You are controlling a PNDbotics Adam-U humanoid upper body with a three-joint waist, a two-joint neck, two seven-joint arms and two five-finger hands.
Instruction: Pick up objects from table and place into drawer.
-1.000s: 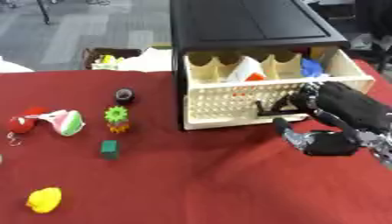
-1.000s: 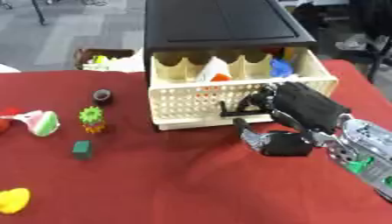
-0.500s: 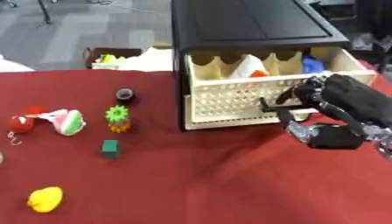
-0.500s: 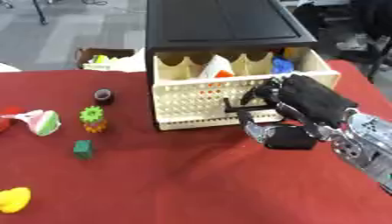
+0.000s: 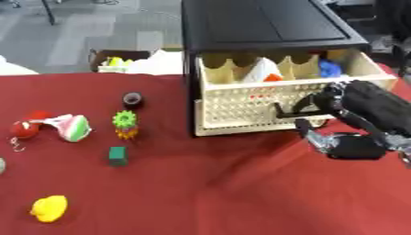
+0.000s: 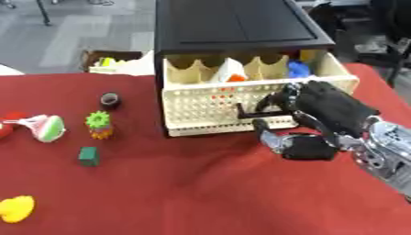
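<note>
The black cabinet [image 5: 265, 27] stands at the back of the red table, its cream perforated drawer [image 5: 241, 108] pulled out. In the drawer lie a white thing, an orange bit and a blue item [image 5: 329, 69]. My right hand [image 6: 325, 112] is at the drawer's front, its fingers [image 6: 282, 98] curled round the black handle [image 6: 255, 111] and the thumb below. On the left of the table lie a black ring [image 5: 132, 98], a green and orange spiky toy [image 5: 124, 124], a green block [image 5: 118, 155], a yellow duck [image 5: 48, 209], a pink and green slice [image 5: 72, 128] and a red ball [image 5: 25, 129]. No left hand shows.
A cardboard box [image 5: 112, 62] with yellow and green things stands on the floor behind the table's far edge. A small grey thing [image 5: 2, 165] shows at the left border. Red cloth [image 5: 208, 193] stretches across the front of the table.
My right hand has kept its fingers closed on the drawer handle. The drawer's front has lifted a little; the toys have stayed in place.
</note>
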